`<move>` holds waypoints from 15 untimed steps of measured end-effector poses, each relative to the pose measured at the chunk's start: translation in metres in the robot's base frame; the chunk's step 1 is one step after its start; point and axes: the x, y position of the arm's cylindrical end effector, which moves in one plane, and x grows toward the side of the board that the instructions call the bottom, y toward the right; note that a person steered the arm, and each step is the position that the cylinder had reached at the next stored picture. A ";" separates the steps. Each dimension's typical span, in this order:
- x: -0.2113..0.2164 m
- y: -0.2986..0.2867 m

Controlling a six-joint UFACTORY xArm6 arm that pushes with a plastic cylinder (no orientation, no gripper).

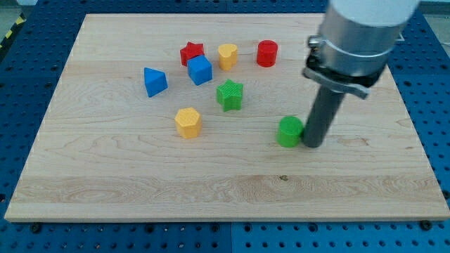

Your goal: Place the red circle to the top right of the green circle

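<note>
The red circle (266, 53) stands near the view's top, right of centre. The green circle (288, 131) sits lower, right of centre, well below the red circle. My tip (312, 145) rests on the board right beside the green circle's right side, touching or nearly touching it. The rod rises from there to the arm's grey body at the view's top right.
A wooden board (105, 190) holds a red star (191, 52), a yellow heart (227, 55), a blue cube (200, 70), a blue triangle (155, 81), a green star (230, 95) and a yellow hexagon (188, 122), all left of the circles.
</note>
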 end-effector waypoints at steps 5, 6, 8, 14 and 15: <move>-0.124 0.088; -0.174 0.069; -0.228 -0.047; -0.164 -0.072; -0.162 -0.090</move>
